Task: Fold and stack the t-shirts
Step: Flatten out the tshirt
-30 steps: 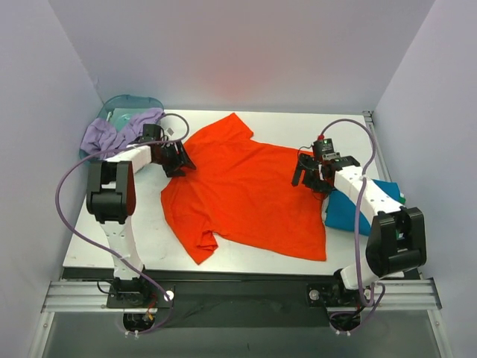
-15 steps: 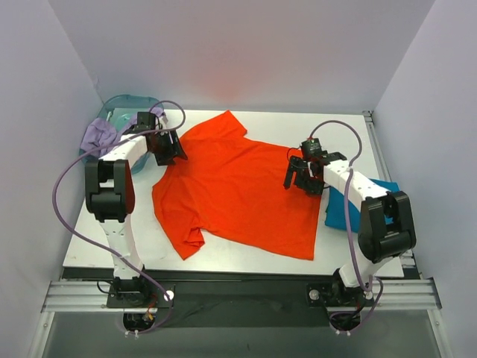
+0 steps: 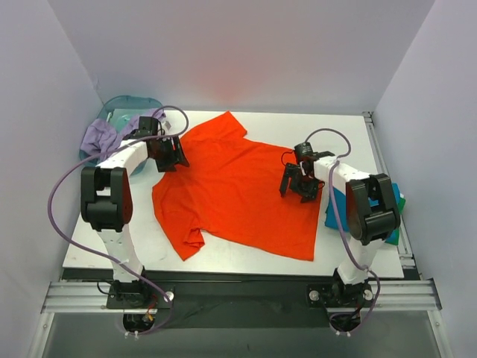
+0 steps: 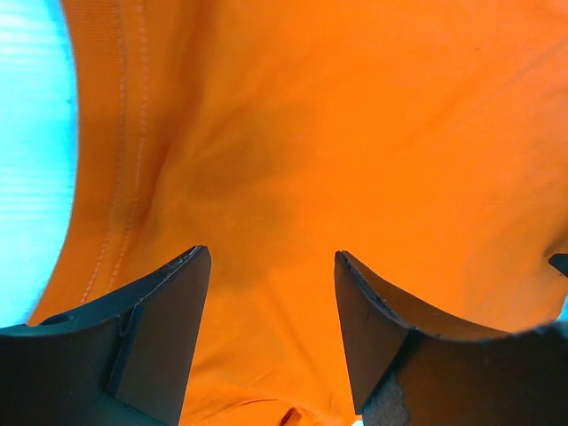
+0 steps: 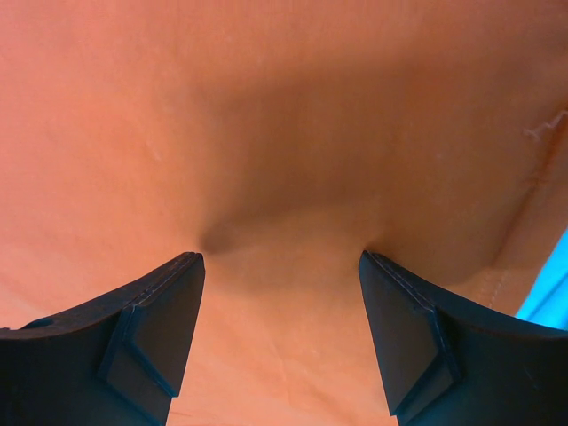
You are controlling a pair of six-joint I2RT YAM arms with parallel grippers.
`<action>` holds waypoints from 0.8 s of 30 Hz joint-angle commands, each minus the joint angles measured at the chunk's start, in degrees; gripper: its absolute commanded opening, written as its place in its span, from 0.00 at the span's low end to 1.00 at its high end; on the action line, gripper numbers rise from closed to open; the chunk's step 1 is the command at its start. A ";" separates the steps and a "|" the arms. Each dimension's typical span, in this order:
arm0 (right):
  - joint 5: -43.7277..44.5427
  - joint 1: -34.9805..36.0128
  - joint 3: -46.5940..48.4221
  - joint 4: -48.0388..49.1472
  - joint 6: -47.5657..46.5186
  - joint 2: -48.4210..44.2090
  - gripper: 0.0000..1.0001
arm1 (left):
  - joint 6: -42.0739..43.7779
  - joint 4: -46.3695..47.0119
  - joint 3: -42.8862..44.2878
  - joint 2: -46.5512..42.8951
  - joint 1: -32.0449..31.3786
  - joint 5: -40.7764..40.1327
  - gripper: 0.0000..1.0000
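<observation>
The orange-red t-shirt lies spread flat in the middle of the worktop. Its long axis runs from left to right across the frame, dropping a little toward the right. The shoulder end points left. One sleeve sticks up toward the top centre and the other down toward the lower left, while the straight hem forms the right edge.

The left gripper is down at the shirt's upper left edge, between the two sleeves. In the left wrist view this gripper has its fingers set well apart, with only flat orange cloth between them. The right gripper sits on the cloth near the hem, right of centre. In the right wrist view it is also spread wide, with its tips pressing small dimples into the fabric and nothing pinched.

A folded teal-blue shirt lies just beyond the hem at the right edge, partly hidden by the right arm, and a bit of green shirt shows beside it.
</observation>
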 commanded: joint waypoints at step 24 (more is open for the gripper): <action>-0.90 -3.51 6.93 -6.47 0.68 6.19 0.71 | 0.10 0.42 10.87 11.72 2.76 -8.91 0.69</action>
